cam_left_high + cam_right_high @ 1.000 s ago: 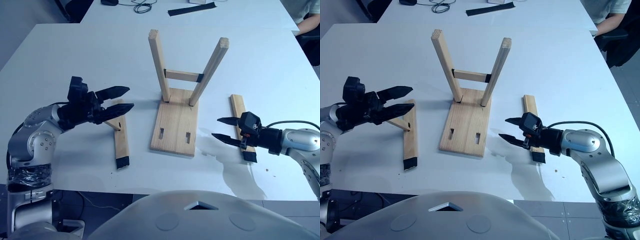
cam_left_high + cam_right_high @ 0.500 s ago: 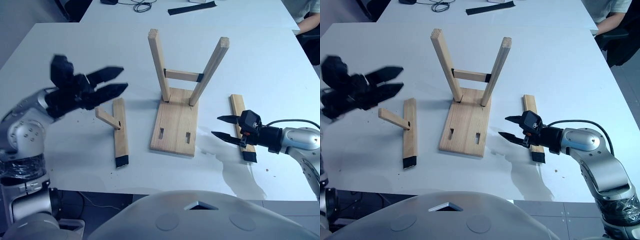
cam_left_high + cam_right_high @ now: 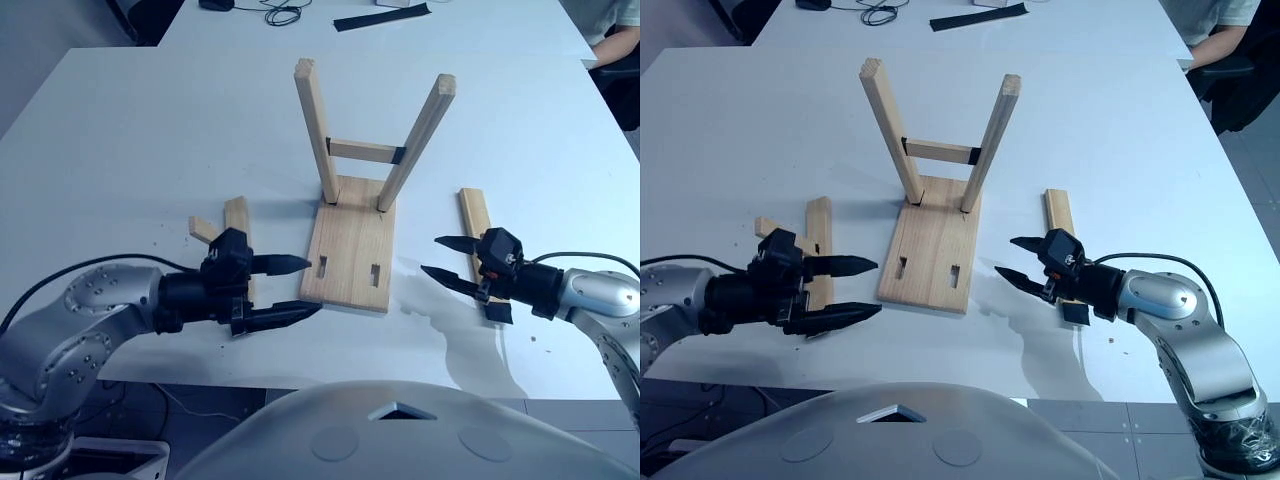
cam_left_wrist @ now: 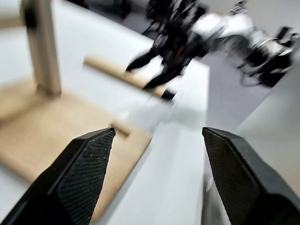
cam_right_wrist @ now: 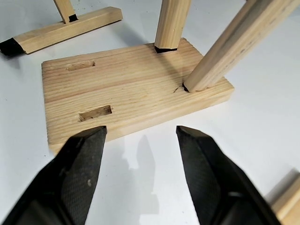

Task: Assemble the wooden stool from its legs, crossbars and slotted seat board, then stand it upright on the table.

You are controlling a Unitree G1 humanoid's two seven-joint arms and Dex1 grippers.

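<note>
Seat board: flat on table, long axis front-to-back; two legs standing at far end. Left claw, right claw: spread wide.

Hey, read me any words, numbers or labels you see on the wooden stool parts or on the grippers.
There is no text that can be read. The flat slotted wooden seat board and the upright wooden legs show only bare grain. The left gripper and the right gripper show no legible marking.
</note>
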